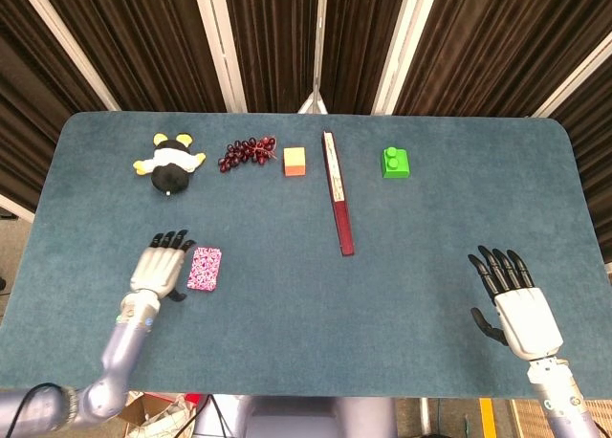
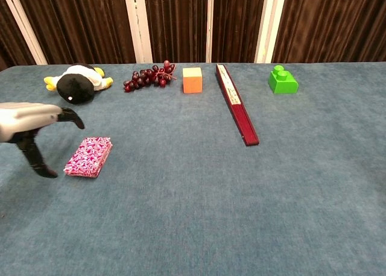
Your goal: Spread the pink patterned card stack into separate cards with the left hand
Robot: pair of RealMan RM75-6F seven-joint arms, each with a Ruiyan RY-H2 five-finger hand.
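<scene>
The pink patterned card stack (image 1: pixel 204 269) (image 2: pixel 89 156) lies squared up on the blue table, left of centre. My left hand (image 1: pixel 162 268) (image 2: pixel 33 129) hovers just to its left, palm down, fingers apart, holding nothing; in the chest view its thumb hangs down beside the stack's near left corner without touching. My right hand (image 1: pixel 517 299) hovers open at the front right edge, far from the cards, seen only in the head view.
Along the back stand a penguin plush (image 1: pixel 169 165), dark grapes (image 1: pixel 247 153), an orange cube (image 1: pixel 295 161), a closed dark red fan (image 1: pixel 338 194) and a green brick (image 1: pixel 396 162). The table (image 1: pixel 402 295) is rounded at its far corners.
</scene>
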